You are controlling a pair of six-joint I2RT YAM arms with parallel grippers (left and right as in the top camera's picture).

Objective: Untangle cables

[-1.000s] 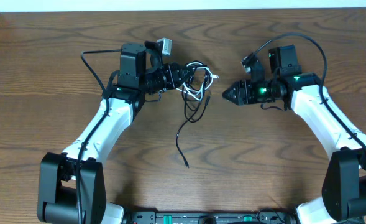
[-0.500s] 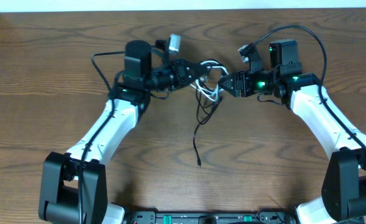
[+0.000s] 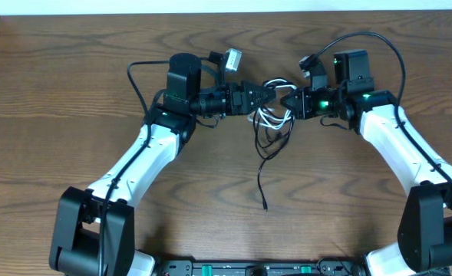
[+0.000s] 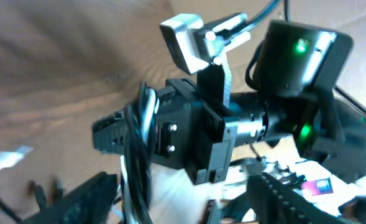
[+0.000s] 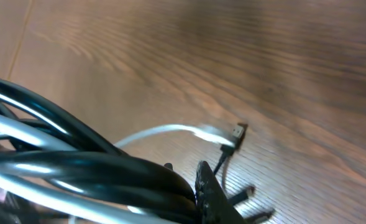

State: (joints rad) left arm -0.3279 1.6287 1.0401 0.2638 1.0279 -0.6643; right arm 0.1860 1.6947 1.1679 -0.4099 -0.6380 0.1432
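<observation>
The cables (image 3: 275,112), one black and one white, hang in a tangled bunch between my two grippers at the back middle of the table. A black tail (image 3: 262,184) trails down toward the front. My right gripper (image 3: 293,103) is shut on the bunch from the right. In the right wrist view the black and white strands (image 5: 83,168) are pressed against its finger (image 5: 210,193), and a white plug end (image 5: 215,133) hangs above the wood. My left gripper (image 3: 261,97) is open at the bunch's left. Its fingers (image 4: 99,193) stand wide apart, with the strands (image 4: 139,155) running between them.
The wooden table (image 3: 72,92) spreads out on all sides. The right arm's body with its green light (image 4: 301,68) fills the left wrist view just beyond the bunch. Thick black arm wires (image 3: 379,46) loop above the right wrist.
Both grippers have come together at the bunch, which shifted to the right. The right gripper shut on the cables and the left gripper opened.
</observation>
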